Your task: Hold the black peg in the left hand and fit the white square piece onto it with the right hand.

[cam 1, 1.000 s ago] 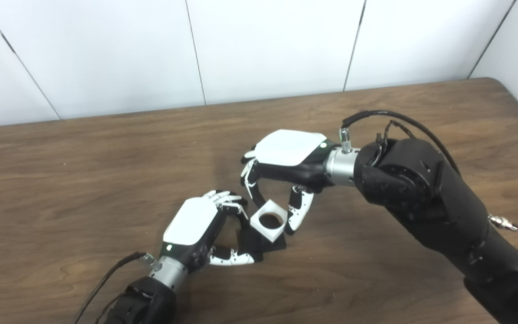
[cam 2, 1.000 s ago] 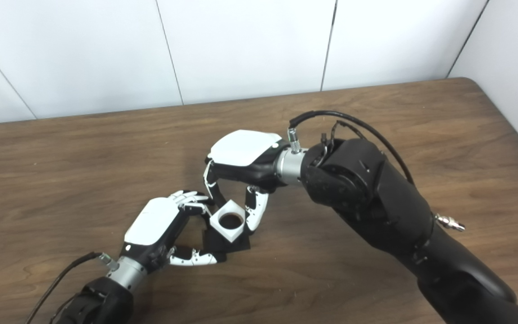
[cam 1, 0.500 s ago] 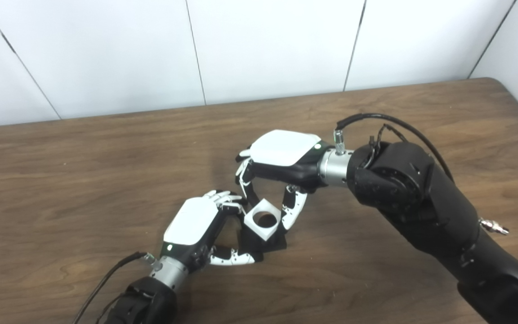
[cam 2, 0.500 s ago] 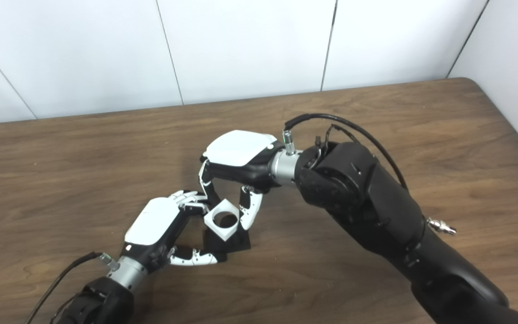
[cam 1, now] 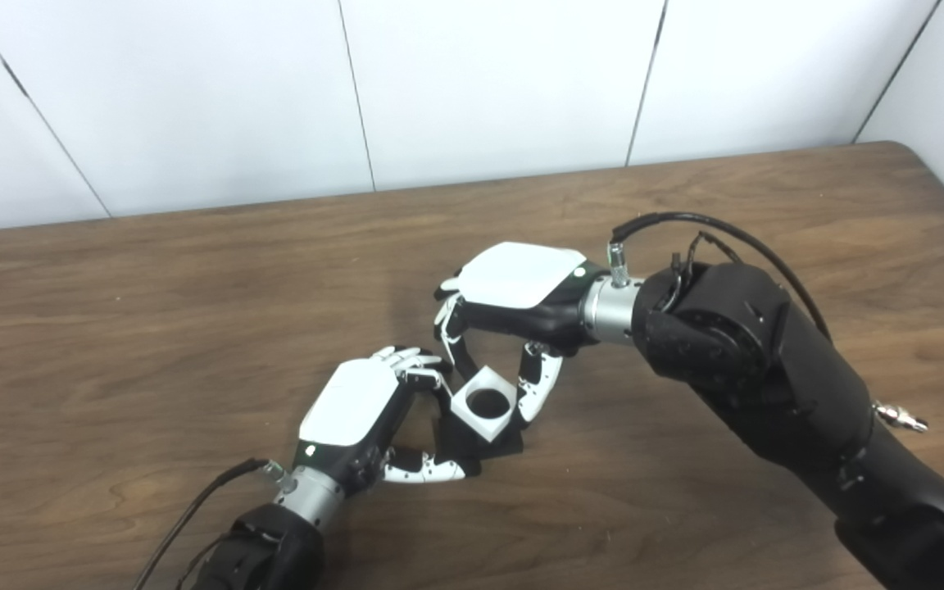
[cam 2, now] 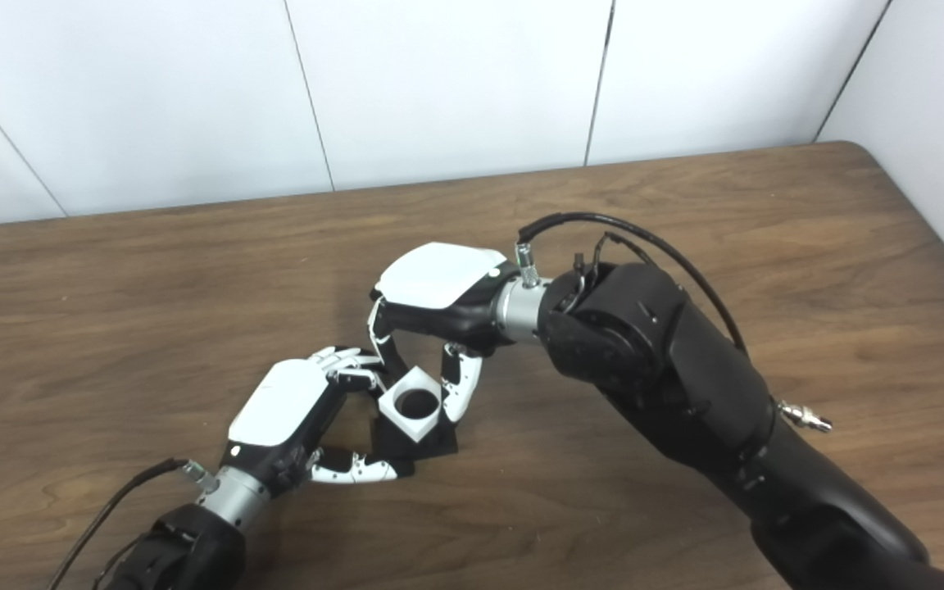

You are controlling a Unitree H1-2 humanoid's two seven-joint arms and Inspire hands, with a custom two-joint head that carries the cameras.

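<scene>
The black peg piece [cam 1: 495,442] rests on the wooden table [cam 1: 152,328], and my left hand [cam 1: 357,410] grips its left side between fingers and thumb. The white square piece [cam 1: 484,403], with a round hole on top, sits over the black piece. My right hand [cam 1: 513,303] reaches down from above and pinches the white piece between its fingers and thumb. The peg itself is hidden under the white piece; only the black base shows. Both also show in the right eye view: white piece [cam 2: 416,403], left hand [cam 2: 283,406], right hand [cam 2: 439,291].
White wall panels [cam 1: 480,82] stand behind the table's far edge. The table's rounded far right corner [cam 1: 906,152] is near the wall. My right forearm [cam 1: 767,360] crosses the right half of the table, with a black cable looping above the wrist.
My right hand shifted very slightly left with the white piece, then settled slightly lower, keeping it over the black piece. My left hand has stayed put.
</scene>
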